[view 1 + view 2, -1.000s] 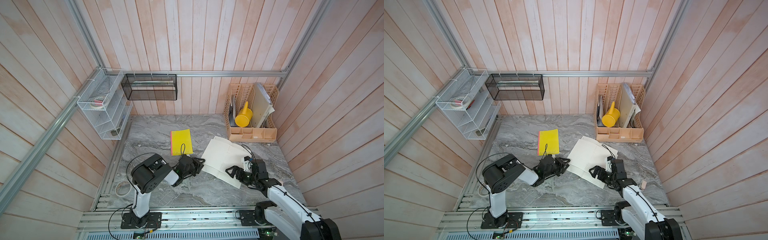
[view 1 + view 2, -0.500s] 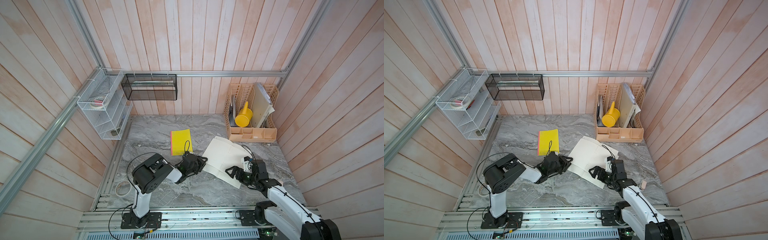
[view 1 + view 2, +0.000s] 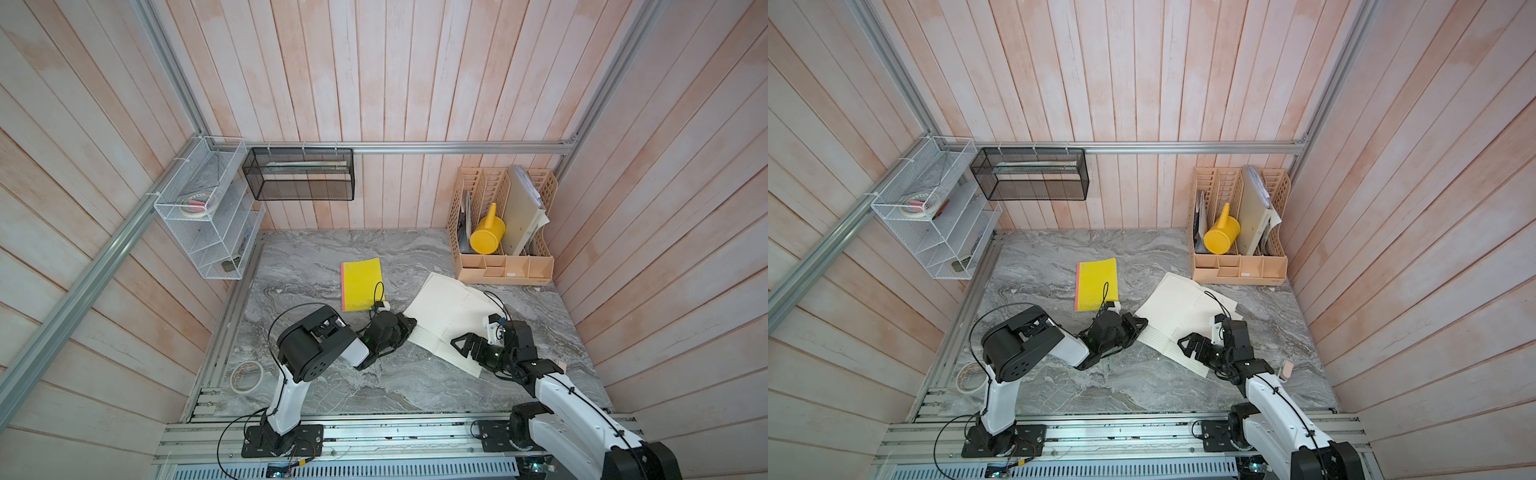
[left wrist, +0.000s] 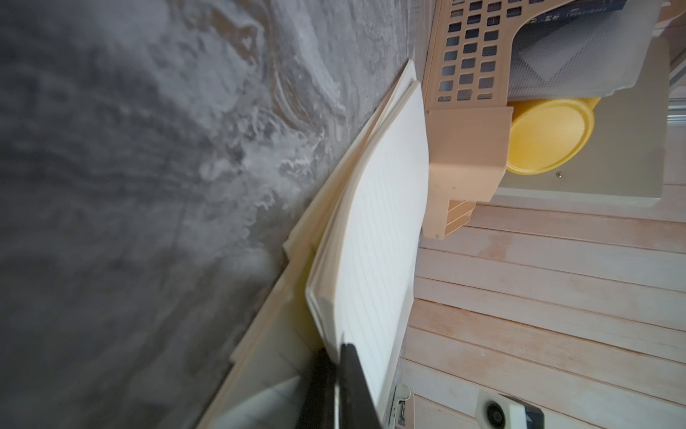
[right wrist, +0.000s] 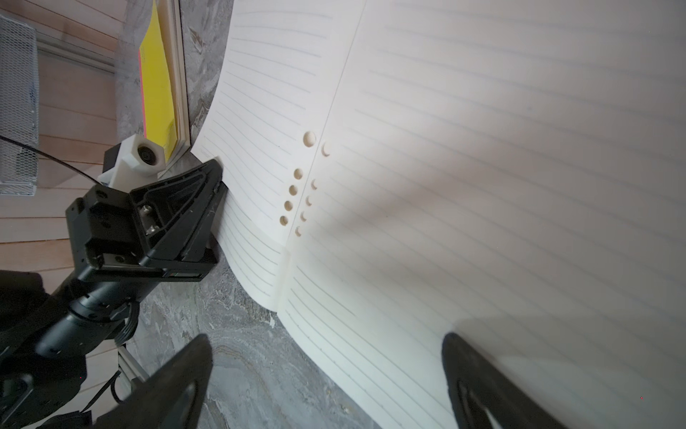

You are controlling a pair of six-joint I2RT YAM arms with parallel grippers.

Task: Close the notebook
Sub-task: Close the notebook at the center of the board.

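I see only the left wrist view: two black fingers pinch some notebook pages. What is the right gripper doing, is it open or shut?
Observer: The right gripper is open, one finger over the notebook page, the other over the table.
Operator: Is anything lying near my left gripper?
Observer: Yes, a yellow folder lies flat just beyond the left gripper, toward the back wall, apart from the notebook.

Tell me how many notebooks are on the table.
2. The yellow notebook lies closed mid-table; the open notebook lies to its right, nearer the desk organizer, whose papers may hide more.
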